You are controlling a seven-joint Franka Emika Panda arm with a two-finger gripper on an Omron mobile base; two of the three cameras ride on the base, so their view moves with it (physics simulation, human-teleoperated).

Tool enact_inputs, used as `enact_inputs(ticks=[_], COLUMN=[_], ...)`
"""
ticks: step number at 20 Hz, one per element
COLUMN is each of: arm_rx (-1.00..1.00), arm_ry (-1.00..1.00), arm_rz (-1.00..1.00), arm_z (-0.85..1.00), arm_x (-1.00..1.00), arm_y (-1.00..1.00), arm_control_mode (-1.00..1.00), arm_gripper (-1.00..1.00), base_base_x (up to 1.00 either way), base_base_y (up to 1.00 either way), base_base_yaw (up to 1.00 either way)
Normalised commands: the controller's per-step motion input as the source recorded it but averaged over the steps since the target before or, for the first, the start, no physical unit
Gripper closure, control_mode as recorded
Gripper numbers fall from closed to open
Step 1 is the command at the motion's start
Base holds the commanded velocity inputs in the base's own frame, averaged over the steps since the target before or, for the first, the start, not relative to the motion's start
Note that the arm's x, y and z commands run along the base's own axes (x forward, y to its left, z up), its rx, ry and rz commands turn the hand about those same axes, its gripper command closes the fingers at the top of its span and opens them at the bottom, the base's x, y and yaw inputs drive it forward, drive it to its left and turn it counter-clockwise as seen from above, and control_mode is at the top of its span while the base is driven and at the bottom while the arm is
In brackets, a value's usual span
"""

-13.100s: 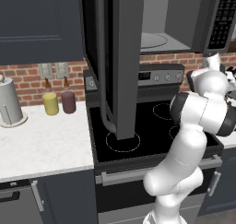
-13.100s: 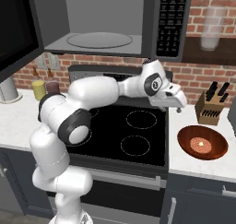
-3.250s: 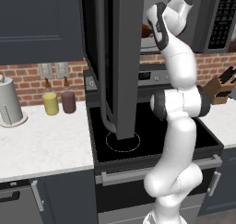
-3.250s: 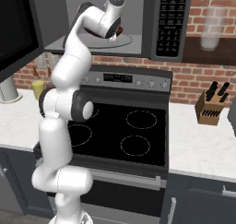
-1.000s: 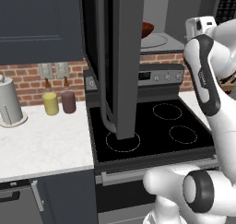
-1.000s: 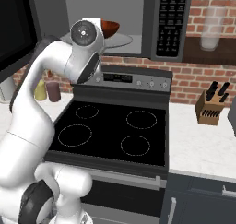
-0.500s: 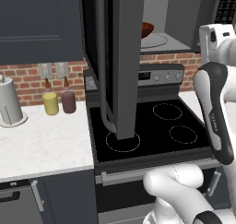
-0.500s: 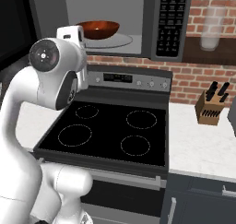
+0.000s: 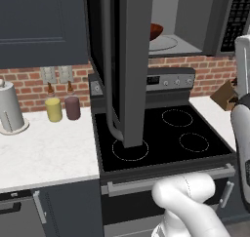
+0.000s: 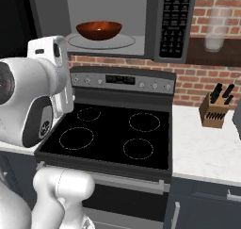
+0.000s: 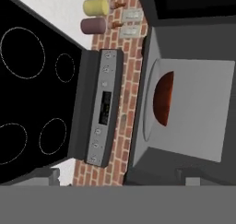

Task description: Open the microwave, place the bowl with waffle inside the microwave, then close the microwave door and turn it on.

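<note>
So the microwave (image 10: 117, 23) sits above the stove (image 10: 115, 134) with the microwave door (image 9: 124, 65) swung wide open, edge-on in the left base view and hanging down in front of the stove's left burners. The bowl (image 10: 99, 30) is inside, sitting on the round glass tray (image 10: 101, 42), nothing touching it. Can't really make out the waffle in it from here.

The arm is pulled back from the cavity. In the right base view its big elbow joint bulges at the left, with the white wrist section standing upright just beside the stove's control strip. The hand view is rolled sideways, looking at the bowl (image 11: 162, 102) from outside the cavity. The gripper (image 11: 117, 174) has its jaws spread wide, holding nothing.

A knife block (image 10: 214, 110) sits on the desk (image 10: 212, 152) right of the stove, two canisters (image 9: 62, 108) on the left.
</note>
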Motion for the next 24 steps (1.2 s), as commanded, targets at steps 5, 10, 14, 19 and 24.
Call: enact_inputs(ticks=[5,10,14,19,24], arm_rx=[-0.06,-0.07,-0.05,-0.07,-0.13], arm_ry=[0.0,0.01,-0.04,0.0,0.0], arm_rz=[-0.02,0.04,0.02,0.0,0.0], arm_z=[-0.05,-0.04,0.0,0.0,0.0], arm_x=[-0.98,-0.76,-0.77,-0.56,-0.43], arm_y=[0.5,0.4,0.38,0.54,0.64], arm_control_mode=[-1.0,-1.0,-1.0,-1.0,-1.0], arm_gripper=[1.0,1.0,1.0,1.0,1.0], base_base_x=[0.0,0.0,0.0,0.0,0.0], base_base_y=[0.0,0.0,0.0,0.0,0.0], base_base_yaw=[0.0,0.0,0.0,0.0,0.0])
